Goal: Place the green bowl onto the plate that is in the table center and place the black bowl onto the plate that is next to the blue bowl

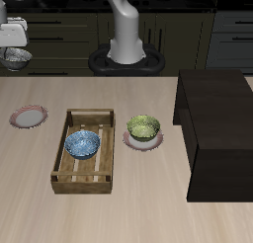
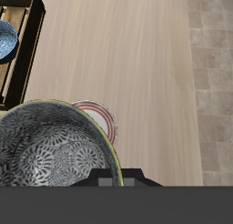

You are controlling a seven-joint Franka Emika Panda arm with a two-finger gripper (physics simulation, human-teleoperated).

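Dark kitchen cabinets stand behind the pale wooden table point(image 1: 148, 207) as the gripper point(image 1: 10, 35) hangs aloft near the table's back edge. Its fingers appear pinched on the rim of the black bowl point(image 2: 50, 146), though the contact is barely visible. The empty plate point(image 2: 98, 114), near the blue bowl point(image 1: 82, 143) in its wooden tray point(image 1: 69, 178), peeks from under the bowl's far rim, off-centre from the fingers. The green bowl point(image 1: 143, 125) already sits on the centre plate point(image 1: 131, 141).

Three bowls point(image 1: 143, 124) point(image 1: 82, 143) point(image 1: 15, 58) — two plates point(image 1: 29, 117) point(image 1: 130, 141) — one tray point(image 1: 67, 174).
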